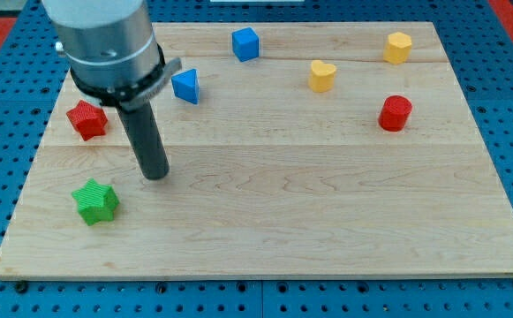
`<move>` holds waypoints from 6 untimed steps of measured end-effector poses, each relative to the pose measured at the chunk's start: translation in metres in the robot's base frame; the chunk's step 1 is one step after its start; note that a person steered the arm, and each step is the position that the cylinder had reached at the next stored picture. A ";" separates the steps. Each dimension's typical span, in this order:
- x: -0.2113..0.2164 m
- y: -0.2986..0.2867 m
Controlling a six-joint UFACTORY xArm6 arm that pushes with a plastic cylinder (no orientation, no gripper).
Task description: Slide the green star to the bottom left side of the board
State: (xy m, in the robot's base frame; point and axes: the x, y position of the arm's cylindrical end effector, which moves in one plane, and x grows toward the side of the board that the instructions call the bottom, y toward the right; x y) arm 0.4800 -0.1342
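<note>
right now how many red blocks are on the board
2. A red star sits at the view's left edge, left of my tip. A red cylinder sits at the view's right. The arm may hide more.

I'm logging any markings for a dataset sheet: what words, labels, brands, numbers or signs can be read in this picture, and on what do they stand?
None: no text, number, brand or sign can be read anywhere.
Green star: plain, no marking.
Red star, blue blocks, yellow blocks, red cylinder: plain.
Wooden board and the grey arm housing: no label visible.
My tip stands up and right of the green star, unmarked.
</note>
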 end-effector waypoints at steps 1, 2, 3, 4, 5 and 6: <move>0.013 -0.038; 0.058 -0.053; 0.058 -0.044; 0.030 0.005; 0.026 0.028; 0.025 0.033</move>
